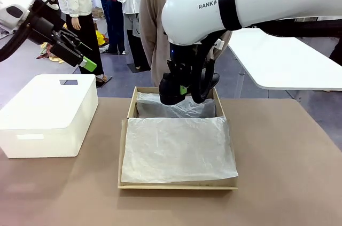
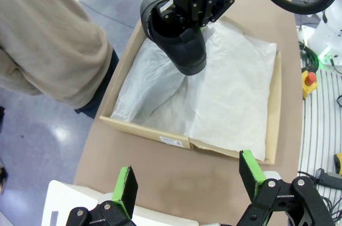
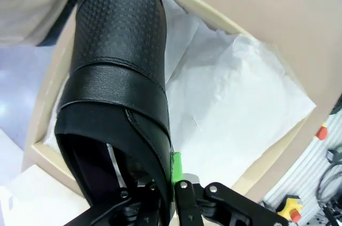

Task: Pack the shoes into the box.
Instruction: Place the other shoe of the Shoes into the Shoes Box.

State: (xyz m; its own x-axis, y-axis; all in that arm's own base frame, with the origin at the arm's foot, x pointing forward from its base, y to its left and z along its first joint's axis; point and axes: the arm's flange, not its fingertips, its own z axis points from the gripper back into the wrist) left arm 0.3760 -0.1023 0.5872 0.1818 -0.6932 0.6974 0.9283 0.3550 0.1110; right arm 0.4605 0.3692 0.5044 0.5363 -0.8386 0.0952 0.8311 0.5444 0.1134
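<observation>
Brown desk (image 1: 299,172) surface is spread across the near ground, and a person (image 1: 155,33) in a tan top is stood at its far edge, directly behind the work. At the middle of the desk the box (image 1: 131,103) is laid with its hinged lid folded flat toward the robot's side, so that the tray is left reachable from above; white tissue paper (image 1: 176,151) is draped over both lid and tray, presumably as a lining to be folded over the contents later. A white lidded bin (image 1: 48,114) is set well to the left, apart from the box, and is judged to play no part.

Above the far part of the box one shoe (image 1: 171,95) is carried by the right claw (image 1: 184,90), which is clamped on the edge of the shoe's opening; the shoe is held roughly level, its toe pointed to the far right, a pose judged to allow the shoe to be lowered level between the walls. From the left wrist view the shoe is seen still above the paper.

The left claw (image 1: 88,64) is raised beyond the bin, its fingers wide apart with nothing between them; it is judged to be parked there so that room is left for the right arm.
</observation>
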